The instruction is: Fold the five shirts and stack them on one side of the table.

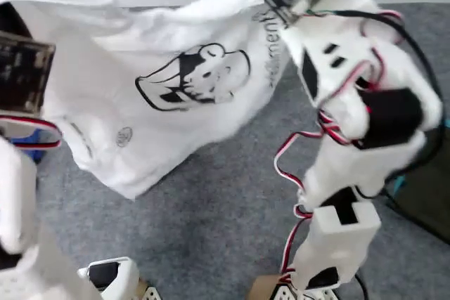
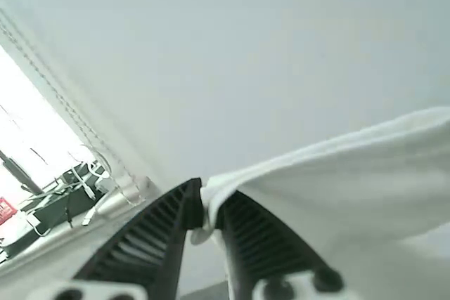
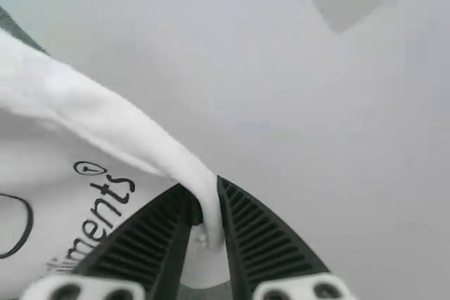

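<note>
A white shirt (image 1: 176, 82) with a black cartoon print hangs spread in the air above the grey table (image 1: 232, 201), held up at two corners. My left gripper (image 2: 206, 217) is shut on one edge of the shirt (image 2: 337, 173), with cloth pinched between its black ribbed fingers (image 2: 158, 230). My right gripper (image 3: 205, 226) is shut on the opposite edge of the shirt (image 3: 84, 138), beside printed lettering. In the high view the right arm (image 1: 351, 103) stands raised at the right and the left arm (image 1: 21, 103) at the left edge.
The shirt's lower hem (image 1: 133, 187) hangs close to the table at the left. Red, white and black cables (image 1: 302, 166) run along the right arm. A dark object (image 1: 422, 201) lies at the table's right edge. Both arm bases stand at the near edge.
</note>
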You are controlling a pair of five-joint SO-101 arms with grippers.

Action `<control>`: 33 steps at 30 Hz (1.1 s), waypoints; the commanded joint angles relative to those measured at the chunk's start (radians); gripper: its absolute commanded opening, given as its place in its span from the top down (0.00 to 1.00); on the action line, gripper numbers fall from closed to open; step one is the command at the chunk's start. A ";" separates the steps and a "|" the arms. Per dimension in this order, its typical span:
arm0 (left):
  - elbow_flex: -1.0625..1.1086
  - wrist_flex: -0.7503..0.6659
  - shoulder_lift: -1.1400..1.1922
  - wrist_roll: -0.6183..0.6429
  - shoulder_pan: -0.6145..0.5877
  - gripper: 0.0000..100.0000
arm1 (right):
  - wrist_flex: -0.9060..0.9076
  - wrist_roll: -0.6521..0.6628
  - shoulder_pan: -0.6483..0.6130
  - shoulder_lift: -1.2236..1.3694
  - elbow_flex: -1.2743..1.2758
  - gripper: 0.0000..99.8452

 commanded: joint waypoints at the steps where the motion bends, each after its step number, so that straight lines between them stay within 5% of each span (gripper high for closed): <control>1: -0.097 -0.028 -0.017 0.005 0.006 1.00 | -0.022 0.011 0.062 -0.099 -0.014 0.99; 15: -0.280 -0.021 -0.025 0.005 0.005 1.00 | 0.062 0.015 0.295 -0.343 -0.012 0.99; 23: -0.395 -0.020 -0.026 0.005 0.000 1.00 | 0.065 0.109 0.317 -0.432 -0.002 0.99; 33: -0.512 0.167 -0.026 0.003 -0.003 1.00 | 0.064 0.098 0.317 -0.777 0.526 0.99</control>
